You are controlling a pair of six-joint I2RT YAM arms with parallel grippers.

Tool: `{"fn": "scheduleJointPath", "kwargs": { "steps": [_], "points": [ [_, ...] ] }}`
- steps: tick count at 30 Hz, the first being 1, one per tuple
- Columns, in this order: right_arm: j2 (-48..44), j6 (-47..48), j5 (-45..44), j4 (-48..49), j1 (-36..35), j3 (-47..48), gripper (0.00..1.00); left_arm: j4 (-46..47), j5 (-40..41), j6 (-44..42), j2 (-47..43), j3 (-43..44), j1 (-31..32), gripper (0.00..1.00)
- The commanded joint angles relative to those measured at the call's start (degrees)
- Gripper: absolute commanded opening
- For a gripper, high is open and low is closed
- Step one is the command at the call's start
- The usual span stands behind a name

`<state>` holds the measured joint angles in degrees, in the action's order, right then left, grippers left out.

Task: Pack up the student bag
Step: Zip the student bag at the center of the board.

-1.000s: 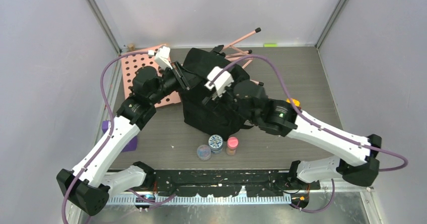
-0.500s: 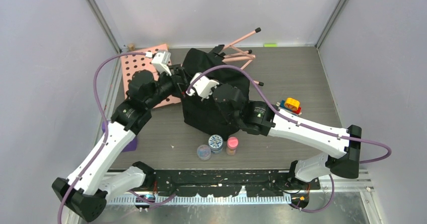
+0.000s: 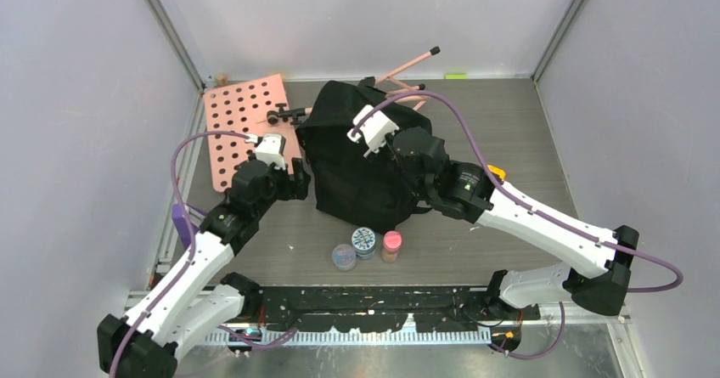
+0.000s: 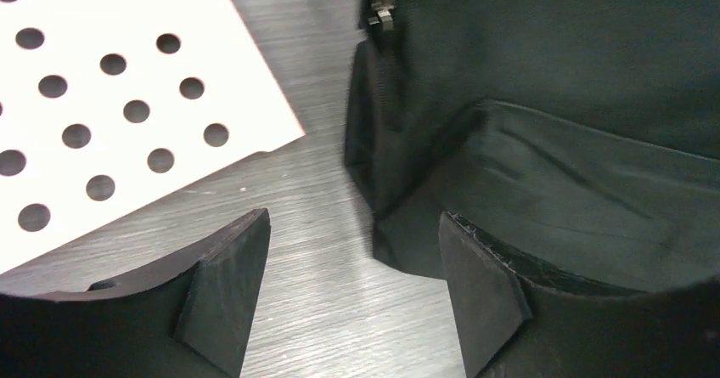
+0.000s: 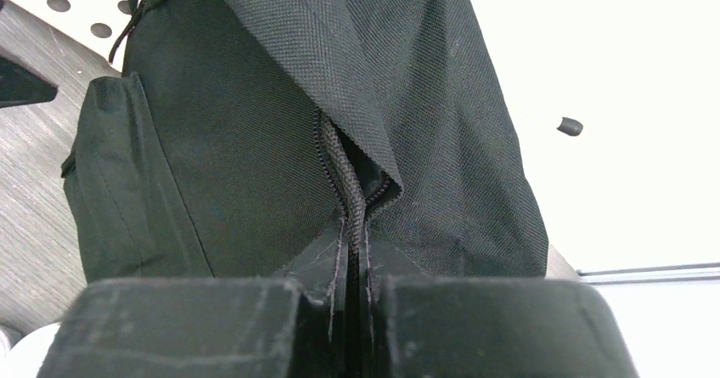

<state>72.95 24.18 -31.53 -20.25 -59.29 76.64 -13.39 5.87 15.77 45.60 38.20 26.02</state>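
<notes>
Jaws, right: right gripper [image 5: 355, 280] pinched tight on the zipper seam of the large black soft fabric backpack [image 3: 357, 187]
Jaws, left: left gripper [image 4: 348, 255] spread wide, holding nothing, just beside the backpack's lower side pocket
Backpack: mid grey wood-grain table [image 3: 526, 140], beside flat pink perforated board [image 3: 242, 123]
Front: three small round jars [image 3: 367, 246] near its base

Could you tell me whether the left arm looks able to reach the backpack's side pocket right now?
Probably yes: the left gripper is open and faces the side pocket of the student bag, with nothing between them.
</notes>
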Motion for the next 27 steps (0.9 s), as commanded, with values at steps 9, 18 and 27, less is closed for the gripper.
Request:
{"fn": "scheduleJointPath", "kwargs": {
  "steps": [9,18,27],
  "points": [
    [-3.78,-2.64,2.12,3.49,0.84,0.19,0.0,17.0,-5.33,2.58,11.46,0.38,-5.15,0.61],
    [-3.94,-2.93,2.54,2.99,0.84,-0.06,0.0,17.72,-3.21,3.83,6.46,-2.18,-5.19,0.61],
    [-4.29,-3.78,3.33,2.89,0.86,-0.52,0.0,19.08,-4.21,4.21,12.92,1.0,-6.05,0.54]
  ]
}}
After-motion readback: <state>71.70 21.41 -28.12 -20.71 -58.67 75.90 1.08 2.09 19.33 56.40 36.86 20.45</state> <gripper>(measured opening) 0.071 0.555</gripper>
